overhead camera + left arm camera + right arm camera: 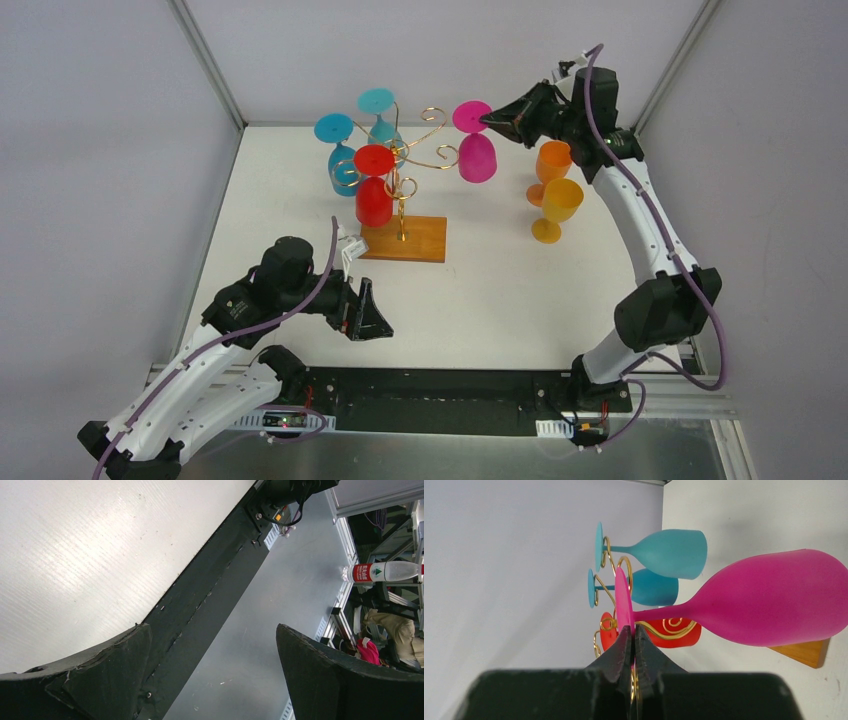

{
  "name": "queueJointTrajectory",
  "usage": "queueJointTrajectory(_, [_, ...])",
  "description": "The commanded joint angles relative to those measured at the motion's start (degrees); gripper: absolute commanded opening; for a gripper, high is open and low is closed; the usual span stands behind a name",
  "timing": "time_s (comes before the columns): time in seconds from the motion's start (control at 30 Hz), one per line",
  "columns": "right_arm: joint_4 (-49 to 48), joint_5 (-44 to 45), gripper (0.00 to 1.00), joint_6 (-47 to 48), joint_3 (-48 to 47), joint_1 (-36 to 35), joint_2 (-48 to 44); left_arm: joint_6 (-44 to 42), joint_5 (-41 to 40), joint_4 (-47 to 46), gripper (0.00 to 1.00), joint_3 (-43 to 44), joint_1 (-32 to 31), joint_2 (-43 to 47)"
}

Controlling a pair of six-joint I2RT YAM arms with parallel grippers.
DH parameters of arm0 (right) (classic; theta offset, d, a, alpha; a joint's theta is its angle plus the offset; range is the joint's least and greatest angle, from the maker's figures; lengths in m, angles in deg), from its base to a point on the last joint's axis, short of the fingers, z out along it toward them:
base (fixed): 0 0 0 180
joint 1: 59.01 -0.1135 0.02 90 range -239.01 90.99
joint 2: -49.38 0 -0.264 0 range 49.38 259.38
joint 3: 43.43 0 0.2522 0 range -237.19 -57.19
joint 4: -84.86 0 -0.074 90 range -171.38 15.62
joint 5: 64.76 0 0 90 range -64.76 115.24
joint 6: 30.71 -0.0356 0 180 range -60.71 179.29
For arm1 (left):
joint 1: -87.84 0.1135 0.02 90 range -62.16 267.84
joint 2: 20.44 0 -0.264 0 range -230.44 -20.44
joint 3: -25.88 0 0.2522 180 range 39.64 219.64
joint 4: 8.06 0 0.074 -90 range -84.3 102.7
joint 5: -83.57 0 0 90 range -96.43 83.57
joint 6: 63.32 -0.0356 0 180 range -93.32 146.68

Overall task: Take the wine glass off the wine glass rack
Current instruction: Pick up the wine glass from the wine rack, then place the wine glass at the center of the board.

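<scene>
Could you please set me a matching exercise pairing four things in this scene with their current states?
Things:
1. magenta glass
2. red glass
3. darker orange glass
4. left claw

States:
A. open and empty
B. hanging upside down on the wine glass rack
C. foot pinched in the right claw
D. standing upright on the table

Pairs: 1-C, 2-B, 3-D, 4-A
</scene>
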State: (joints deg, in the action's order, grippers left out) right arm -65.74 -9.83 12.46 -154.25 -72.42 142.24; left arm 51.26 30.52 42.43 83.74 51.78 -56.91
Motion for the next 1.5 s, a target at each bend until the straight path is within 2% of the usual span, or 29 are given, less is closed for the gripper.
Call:
queueJointTrajectory(0.0, [-2.9,-1.4,0.0,3.8,4.5,0.6,-7.7,-0.3,-0.2,0.0,0.99,1.0,-0.3,0.3])
queueJointTrajectory(0.27, [-3.9,-0.8,0.0,9.1,18.8,0.4,-19.1,2.7,-0.4,-0.9,0.99,3.3,-0.3,-1.3])
queueJointTrajectory(0.5, [0.0,0.3,0.0,18.1,26.2,-2.3,-27.8,6.6,0.1,-4.3,0.98,4.3,-0.3,-3.5])
queueJointTrajectory(0.77, [8.0,5.6,0.0,30.8,30.5,-10.2,-34.8,15.0,0.1,-12.1,0.96,2.2,-0.3,-4.4])
queueJointTrajectory(1.03, [7.3,4.6,0.0,38.7,37.3,-14.6,-42.1,18.4,-0.8,-13.4,0.97,2.0,-0.3,-3.7])
queueJointTrajectory(1.47, [5.9,2.6,0.0,55.3,45.5,-27.9,-51.3,22.1,-1.2,-15.7,0.96,0.5,-0.3,-4.7])
